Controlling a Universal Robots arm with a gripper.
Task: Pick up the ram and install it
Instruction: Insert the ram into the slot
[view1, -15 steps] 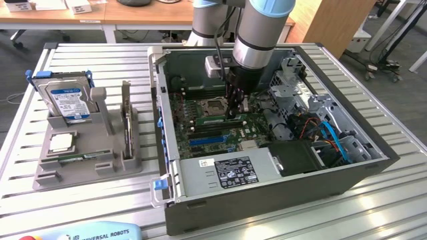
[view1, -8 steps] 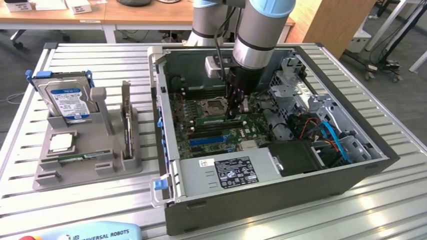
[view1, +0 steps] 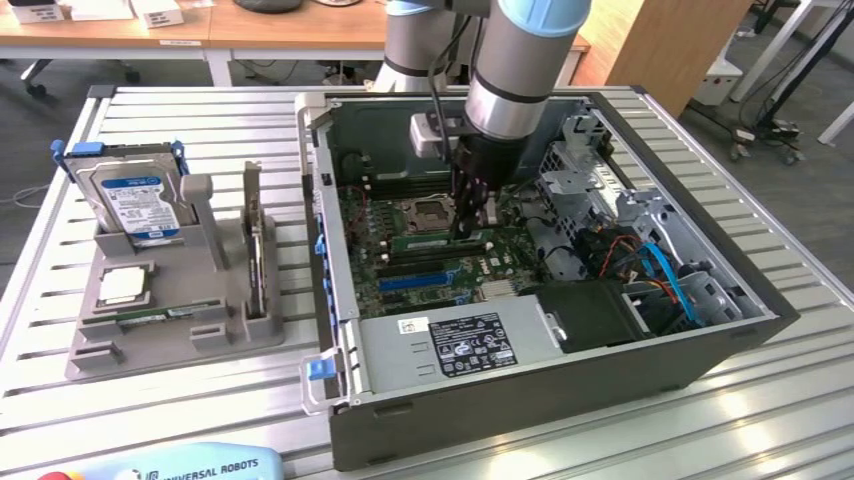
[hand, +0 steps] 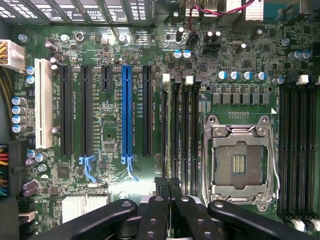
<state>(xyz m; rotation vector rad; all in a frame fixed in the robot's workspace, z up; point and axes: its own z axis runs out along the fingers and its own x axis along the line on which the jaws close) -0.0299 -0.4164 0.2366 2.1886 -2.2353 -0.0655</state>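
Observation:
My gripper (view1: 469, 228) hangs inside the open computer case (view1: 667, 350), low over the motherboard (hand: 110, 125) just beside the empty processor socket (hand: 240, 160). Its black fingers (hand: 159, 215) stand close together, shut on the ram (view1: 424, 243). The ram is a thin green stick held on edge along the black memory slots (hand: 182, 130). In the wrist view I see it only as a narrow dark edge running out from the fingertips, in line with the slot farthest from the socket. Whether it is seated in that slot I cannot tell.
A grey holder (view1: 174, 335) at the exterior view's left carries a hard drive (view1: 134, 195), a square silver processor chip (view1: 120, 285) and a green strip (view1: 150, 318) in a groove. Drive cages and cables (view1: 641, 265) crowd the case's right side. Long expansion slots (hand: 126, 115) lie in front of the memory slots.

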